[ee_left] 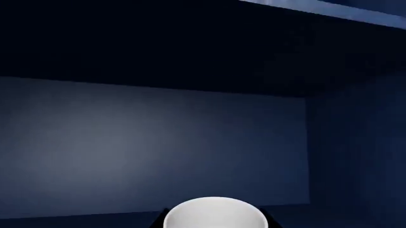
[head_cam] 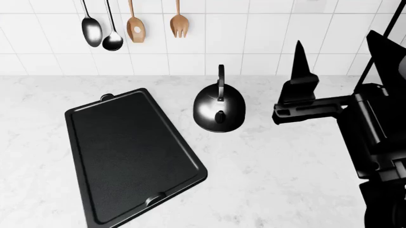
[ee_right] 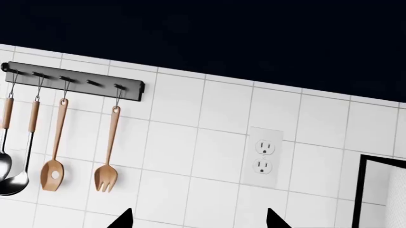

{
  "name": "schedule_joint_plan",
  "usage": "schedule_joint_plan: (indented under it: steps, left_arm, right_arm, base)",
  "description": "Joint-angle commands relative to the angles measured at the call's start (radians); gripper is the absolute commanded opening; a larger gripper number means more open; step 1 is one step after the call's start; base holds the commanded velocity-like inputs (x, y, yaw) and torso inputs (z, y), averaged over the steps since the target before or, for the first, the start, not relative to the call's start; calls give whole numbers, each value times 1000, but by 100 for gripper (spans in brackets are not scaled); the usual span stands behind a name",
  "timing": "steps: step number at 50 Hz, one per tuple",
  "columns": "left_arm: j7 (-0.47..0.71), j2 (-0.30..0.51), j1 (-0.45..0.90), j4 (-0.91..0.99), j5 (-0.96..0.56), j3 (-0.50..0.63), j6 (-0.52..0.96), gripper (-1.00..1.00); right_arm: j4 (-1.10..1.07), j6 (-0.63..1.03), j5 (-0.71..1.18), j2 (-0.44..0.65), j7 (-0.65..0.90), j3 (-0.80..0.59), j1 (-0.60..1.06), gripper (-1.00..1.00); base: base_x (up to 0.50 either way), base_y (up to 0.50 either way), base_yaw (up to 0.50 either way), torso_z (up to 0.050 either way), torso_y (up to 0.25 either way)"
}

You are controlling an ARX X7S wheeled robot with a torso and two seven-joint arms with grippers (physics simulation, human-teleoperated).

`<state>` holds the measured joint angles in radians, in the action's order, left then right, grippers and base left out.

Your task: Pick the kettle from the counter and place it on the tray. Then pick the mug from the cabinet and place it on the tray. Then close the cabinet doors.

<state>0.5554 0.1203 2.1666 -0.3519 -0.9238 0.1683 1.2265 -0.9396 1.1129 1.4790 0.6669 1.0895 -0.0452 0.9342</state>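
- Head view: kettle (head_cam: 219, 108) upright on counter (head_cam: 279, 166), just beside tray (head_cam: 130, 156), not touching; tray bare.
- Right claw (head_cam: 330, 71) raised beside kettle, fingers apart, clamped on nothing.
- Right wrist view: fingertips (ee_right: 123, 218) spread before tiled wall (ee_right: 209, 156); utensils (ee_right: 57, 147) hanging on rail, outlet (ee_right: 263, 159) nearby.
- Left wrist view: mug (ee_left: 214, 214) inside dark cabinet (ee_left: 159, 142), close to camera; left claw state impossible to tell.

Kettle (head_cam: 219, 108) upright on marble surface (head_cam: 285, 175), handle arched over top. Black tray (head_cam: 130, 154) just left of it, bare, angled, not touching. Right claw (head_cam: 330, 66) raised right of kettle, fingers apart, gripping nothing. Spoons (head_cam: 101, 31) and wooden utensils (head_cam: 155, 23) hanging on tiled wall (head_cam: 254, 47).
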Motion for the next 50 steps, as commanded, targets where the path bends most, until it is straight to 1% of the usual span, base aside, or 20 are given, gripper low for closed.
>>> schedule_joint_plan:
  steps: [1, 3, 4, 6, 8, 10, 12, 16, 20, 26, 29, 32, 35, 37, 39, 44, 50]
  left_arm:
    - [336, -65, 4, 275, -431, -322, 315, -100]
    - [514, -80, -10, 289, -644, -358, 337, -100]
    - [611, -82, -24, 300, -772, -352, 330, -100]
    - [783, -73, -64, 342, -1012, -303, 269, -100]
    - [892, -64, -109, 412, -1184, -241, 191, -100]
    - [960, -64, -155, 489, -1294, -192, 117, -100]
    - [998, -69, -205, 572, -1365, -144, 44, -100]
    - [1001, -81, -356, 741, -1406, -40, -62, -100]
    - [960, -96, -550, 845, -1367, 15, -67, -100]
    - [822, -93, -840, 900, -1221, 33, 30, -100]
    - [722, -87, -947, 899, -1114, 12, 106, -100]
    - [568, -75, -1014, 867, -944, -52, 181, -100]
    - [373, -38, -1047, 838, -718, -96, 211, -100]
    - [242, 13, -1048, 808, -549, -93, 177, -100]
    - [156, 63, -1036, 765, -434, -81, 130, -100]
    - [76, 159, -961, 682, -305, -68, 81, -100]
    - [50, 243, -911, 637, -251, -74, 70, -100]
  right_arm:
    - [-26, -14, 88, 18, 81, 3, 12, 100]
    - [-28, -16, 94, 20, 87, 1, 14, 100]
    - [-29, -16, 92, 20, 86, 2, 11, 100]
    - [-28, -18, 79, 20, 77, 5, 1, 100]
    - [-28, -18, 70, 20, 71, 6, -6, 100]
    - [-28, -19, 71, 20, 74, 5, -4, 100]
    - [-28, -19, 72, 18, 77, 1, -3, 100]
    - [-31, -21, 72, 19, 79, 0, -3, 100]
    - [-34, -26, 65, 25, 68, 8, -14, 100]
    - [-38, -30, 44, 22, 54, 9, -30, 100]
    - [-31, -29, 22, 18, 38, 7, -38, 100]
    - [-27, -31, -7, 11, 19, 4, -52, 100]
    - [-26, -33, -25, 6, 7, 1, -61, 100]
    - [-25, -36, -43, 4, -6, 0, -71, 100]
    - [-23, -40, -64, 2, -22, 1, -84, 100]
    - [-16, -50, -111, -3, -56, -2, -109, 100]
    - [-13, -64, -154, -7, -87, -6, -138, 100]
  base:
    - [0, 0, 0, 0, 0]
    - [0, 0, 0, 0, 0]
    - [0, 0, 0, 0, 0]
    - [0, 0, 0, 0, 0]
    - [0, 0, 0, 0, 0]
    - [0, 0, 0, 0, 0]
    - [0, 0, 0, 0, 0]
    - [0, 0, 0, 0, 0]
    - [0, 0, 0, 0, 0]
    - [0, 0, 0, 0, 0]
    - [0, 0, 0, 0, 0]
    - [0, 0, 0, 0, 0]
    - [0, 0, 0, 0, 0]
    - [0, 0, 0, 0, 0]
    - [0, 0, 0, 0, 0]
    - [0, 0, 0, 0, 0]
    - [0, 0, 0, 0, 0]
